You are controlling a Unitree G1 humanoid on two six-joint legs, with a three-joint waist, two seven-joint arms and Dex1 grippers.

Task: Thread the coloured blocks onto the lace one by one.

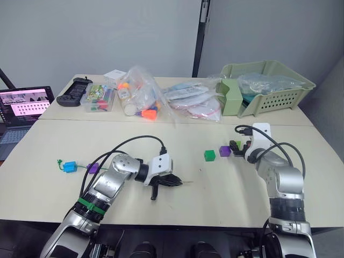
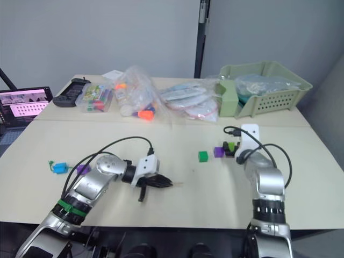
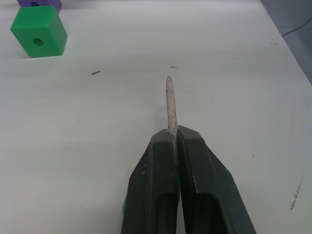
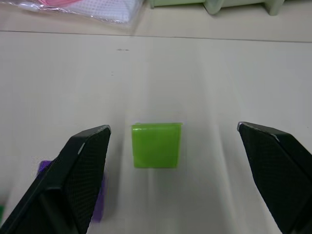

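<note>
The thin green lace [image 1: 80, 167] lies on the pale desk [image 1: 215, 188] at the robot's left, already carrying a blue plastic cube [image 1: 69, 166] and a purple cube [image 1: 93, 168]; its short stiff pale tip [image 3: 170, 102] sticks out from the left tool [image 3: 174, 139], which is clenched on it low over the desk. Ahead of that tip sit a dark green cube [image 1: 209, 155] and a second purple cube [image 1: 224, 151], side by side. Just beyond them the right tool [image 4: 173, 146] is spread wide — its black fingers [image 4: 80, 165] straddle a lime green cube [image 4: 156, 145] without touching it. A pale green plastic basket [image 1: 269, 86] stands at the far right corner.
</note>
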